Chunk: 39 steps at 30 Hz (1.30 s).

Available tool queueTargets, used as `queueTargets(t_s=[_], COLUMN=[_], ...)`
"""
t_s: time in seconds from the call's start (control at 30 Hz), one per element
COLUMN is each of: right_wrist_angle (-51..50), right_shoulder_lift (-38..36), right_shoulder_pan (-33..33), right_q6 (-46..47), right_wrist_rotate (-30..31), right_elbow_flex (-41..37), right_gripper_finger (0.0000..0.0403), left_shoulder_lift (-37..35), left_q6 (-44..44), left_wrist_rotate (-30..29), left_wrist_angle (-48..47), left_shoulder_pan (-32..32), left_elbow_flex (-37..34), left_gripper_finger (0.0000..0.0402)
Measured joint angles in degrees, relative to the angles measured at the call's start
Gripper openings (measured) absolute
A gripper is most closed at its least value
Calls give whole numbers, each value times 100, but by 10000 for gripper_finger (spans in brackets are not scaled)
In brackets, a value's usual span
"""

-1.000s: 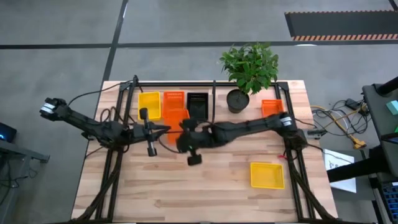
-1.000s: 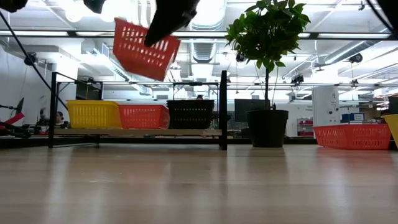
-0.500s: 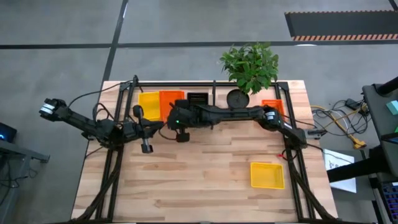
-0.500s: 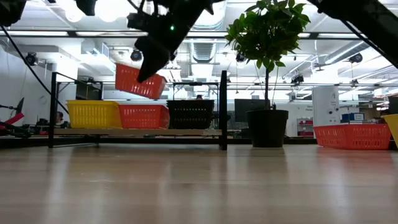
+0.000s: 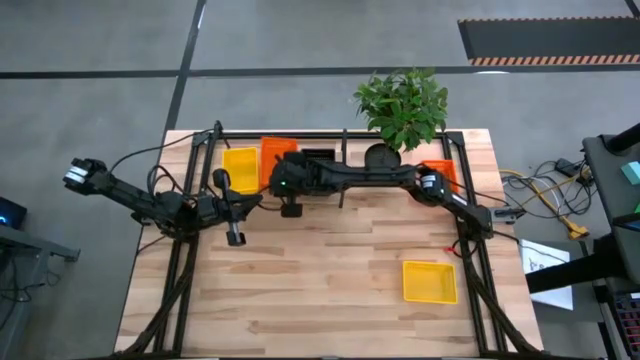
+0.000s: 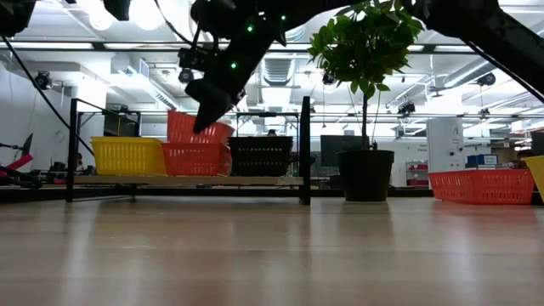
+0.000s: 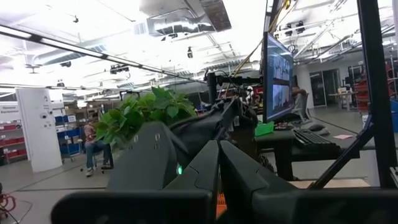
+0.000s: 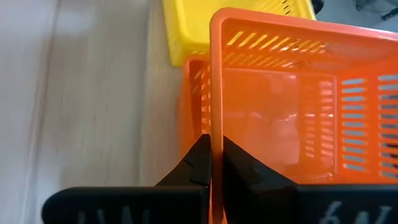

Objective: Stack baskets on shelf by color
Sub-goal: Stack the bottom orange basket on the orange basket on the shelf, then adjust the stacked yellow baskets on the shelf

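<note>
Three baskets side by side on shelf, far left of surface. Held basket tilted above the middle one. Plant pot right of shelf; further baskets far right and near right.

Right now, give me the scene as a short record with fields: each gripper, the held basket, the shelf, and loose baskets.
right gripper: shut on the rim of the held orange basket, over the shelf
held orange basket: tilted, going into the orange basket on the shelf
shelf: yellow basket, orange, black basket in a row
left gripper: shut, empty, in front of the shelf
loose: yellow basket on the table, orange basket by the plant
</note>
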Motion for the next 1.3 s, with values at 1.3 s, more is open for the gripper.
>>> queueTargets(t_s=[1.3], right_wrist_angle=[-2897], right_shoulder_lift=[-694], right_shoulder_pan=[775], right_q6=[1261], right_wrist_rotate=[-13], right_elbow_flex=[101], right_gripper_finger=[116], left_shoulder_lift=[140], left_q6=[-52], left_wrist_rotate=[-86], left_wrist_angle=[-68], left_shoulder_pan=[7], left_elbow_flex=[-65], left_gripper_finger=[0])
